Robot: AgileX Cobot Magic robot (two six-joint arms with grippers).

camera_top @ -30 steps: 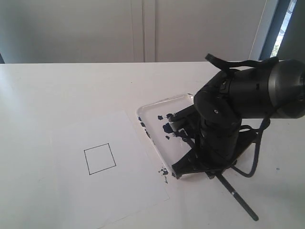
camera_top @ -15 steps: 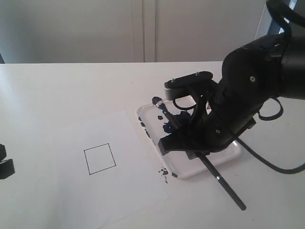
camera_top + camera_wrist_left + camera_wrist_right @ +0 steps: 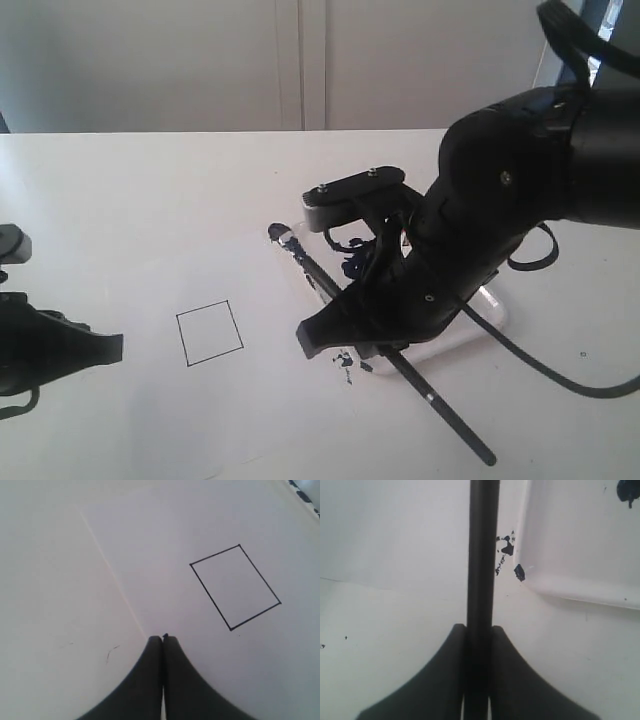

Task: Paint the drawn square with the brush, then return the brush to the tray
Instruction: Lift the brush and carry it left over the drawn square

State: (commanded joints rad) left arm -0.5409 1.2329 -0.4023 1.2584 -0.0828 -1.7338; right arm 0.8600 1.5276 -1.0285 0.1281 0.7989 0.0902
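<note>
Since half a second ago the right arm has swung left and carried the brush (image 3: 308, 264) off the tray (image 3: 492, 312); the bristle end is now past the tray's left rim, over the paper (image 3: 150, 540), between the tray and the drawn square (image 3: 210, 333) but still well short of it; the left arm has also come in from the left edge; the right fingers (image 3: 445, 680) pinch the black handle about mid-length, with the long tail sticking out behind toward the near table (image 3: 120, 180) edge; the left fingers (image 3: 140, 680) are pressed together with nothing between them, held well above the table off to the left of the square, not touching the sheet; the square is unpainted, outline only; the tray sits right of the paper, largely hidden under the right arm, with dark paint spatter (image 3: 505, 550) just off its corner; handling guess: the brush is light, the handle thin, stiff, round and likely slick, so it can twist or pivot in a two-point pinch under side load; the bristles are soft and wet, so press lightly and expect drips on the way over; the mid-handle hold looks fine, though closer to the ferrule would give better tip control.
</note>
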